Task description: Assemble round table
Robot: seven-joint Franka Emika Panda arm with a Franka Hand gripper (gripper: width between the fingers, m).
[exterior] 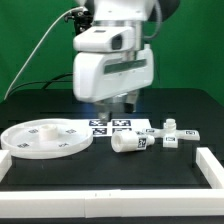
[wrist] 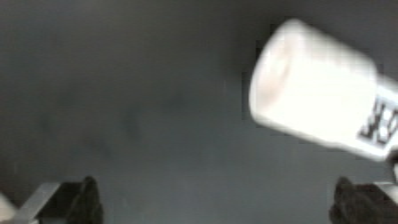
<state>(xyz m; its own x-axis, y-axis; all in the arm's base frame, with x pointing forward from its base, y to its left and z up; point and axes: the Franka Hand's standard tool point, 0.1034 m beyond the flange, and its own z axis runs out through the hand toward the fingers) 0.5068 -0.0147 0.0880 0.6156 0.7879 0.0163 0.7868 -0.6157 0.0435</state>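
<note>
Black matte tabletop (exterior: 100,172) lay mostly bare, fenced by straight white border rails (exterior: 212,168) at its edges. Large flat rimmed white plastic disc (exterior: 45,138) sat on the exterior view's left. Short thick white plastic cylinder leg (exterior: 130,143) lay on its side just in front of the marker board (exterior: 112,127), near the disc's rim but apart from it.

Two-finger gripper (exterior: 118,106) hovered above board and leg, jaws spread wide, nothing between them. In the wrist view the leg sat off to one side of the fingertips (wrist: 71,200).

I judged the step to be the reach for the disc. Next move called for moving left over it, setting the jaws across the short white piece at its centre, then descending. Open room around the leg, though small white parts (exterior: 175,133) lay near on the exterior view's right and were worth avoiding.
</note>
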